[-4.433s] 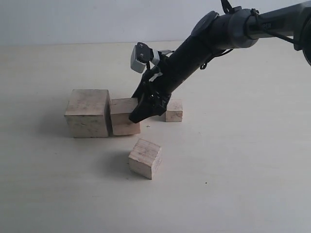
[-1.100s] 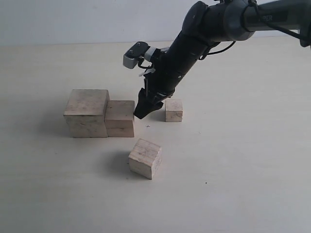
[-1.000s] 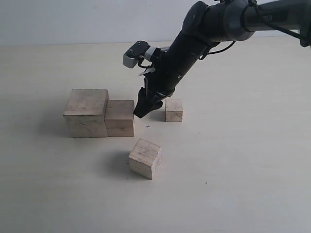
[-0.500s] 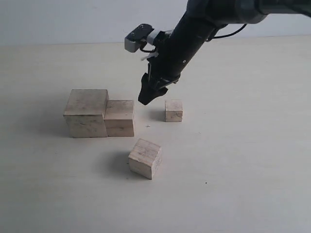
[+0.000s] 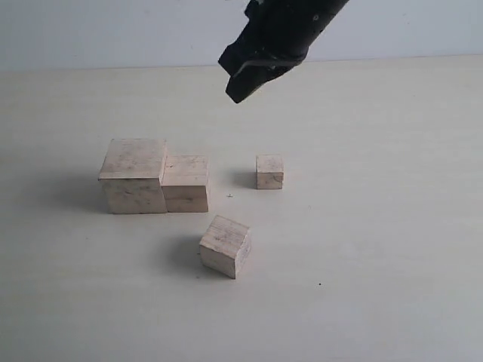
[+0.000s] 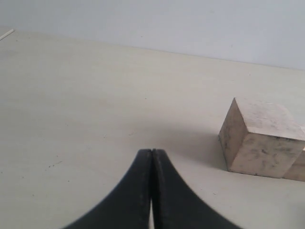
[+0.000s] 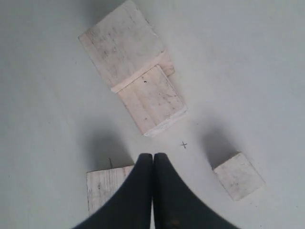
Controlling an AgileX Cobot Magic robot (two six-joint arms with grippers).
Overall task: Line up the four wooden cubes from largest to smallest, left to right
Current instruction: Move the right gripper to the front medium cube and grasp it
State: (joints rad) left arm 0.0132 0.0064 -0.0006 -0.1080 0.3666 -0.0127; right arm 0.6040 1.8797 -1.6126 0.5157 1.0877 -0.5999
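Risen to the upper middle, the right gripper point(image 5: 237, 92) hangs with jaws pressed together, apparently empty, leaving the largest cube point(image 5: 134, 175) and second cube point(image 5: 186, 183) touching at centre-left, the smallest cube point(image 5: 269, 171) apart rightward, and the third cube point(image 5: 225, 246) stray below, not yet slotted between.

Matte black robot arm ending in tapered, claw-like grippers.
The right gripper point(image 5: 237, 93) and the arm link point(image 5: 298, 23) above it are mostly black and smooth, with rounded edges. In the wrist views, the left gripper point(image 6: 151, 153) and the right one each show two smooth, curved black fingers point(image 7: 167, 195), broad at the base and narrowing to a point along a thin seam.
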